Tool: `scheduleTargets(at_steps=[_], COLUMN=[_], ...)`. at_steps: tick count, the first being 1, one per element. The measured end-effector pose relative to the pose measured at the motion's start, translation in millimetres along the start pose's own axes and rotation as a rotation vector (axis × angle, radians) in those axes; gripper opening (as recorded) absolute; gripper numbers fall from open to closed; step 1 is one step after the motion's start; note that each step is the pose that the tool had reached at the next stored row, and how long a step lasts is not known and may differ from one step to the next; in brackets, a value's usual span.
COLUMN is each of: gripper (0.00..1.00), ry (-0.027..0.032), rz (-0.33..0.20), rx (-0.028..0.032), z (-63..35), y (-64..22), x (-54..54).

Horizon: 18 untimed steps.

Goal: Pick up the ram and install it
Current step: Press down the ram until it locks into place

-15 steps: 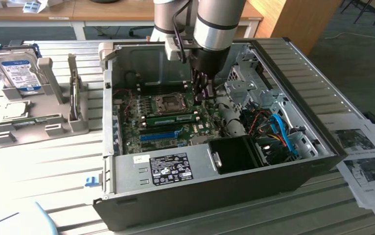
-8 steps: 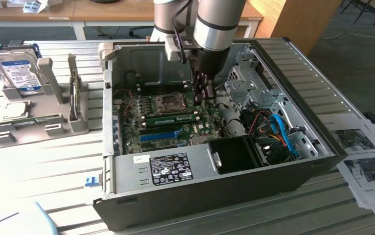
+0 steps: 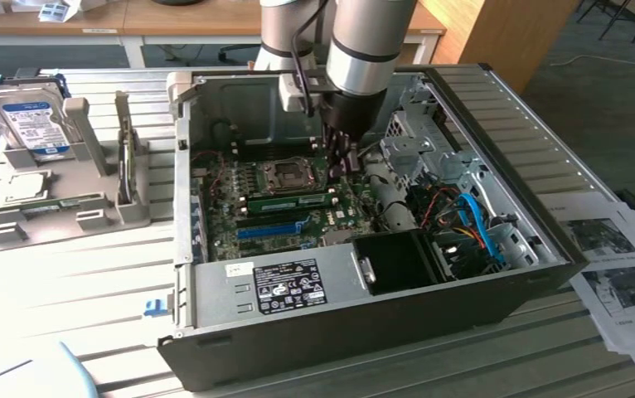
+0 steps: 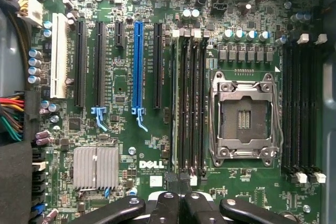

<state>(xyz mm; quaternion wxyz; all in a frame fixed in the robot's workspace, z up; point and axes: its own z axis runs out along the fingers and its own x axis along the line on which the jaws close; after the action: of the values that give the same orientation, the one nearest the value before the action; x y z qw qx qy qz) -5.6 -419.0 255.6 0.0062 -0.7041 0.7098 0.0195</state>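
Gripper (image 3: 346, 162) down inside open computer case (image 3: 516, 274), fingers closed, holding nothing. Ram (image 3: 291, 200) seated in motherboard (image 4: 131, 145) slot beside CPU socket (image 4: 242, 120), just below fingertips.

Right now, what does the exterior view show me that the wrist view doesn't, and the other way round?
Exterior view: the arm reaching into the open case, a green ram lying along the board beside the CPU socket, the hard drive at that view's left, papers at its right. Wrist view: the closed jaws, a silver heatsink, a white slot. Both: the CPU socket, the bright-blue slot, the motherboard.
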Motion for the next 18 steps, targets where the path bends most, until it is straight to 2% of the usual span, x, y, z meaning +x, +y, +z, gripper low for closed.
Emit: scheduleTargets(at_steps=[18], gripper=[0.1], ry=[-0.0002], rz=[0.0], rx=[0.0], z=[13.7], y=[-0.3], x=[0.4])
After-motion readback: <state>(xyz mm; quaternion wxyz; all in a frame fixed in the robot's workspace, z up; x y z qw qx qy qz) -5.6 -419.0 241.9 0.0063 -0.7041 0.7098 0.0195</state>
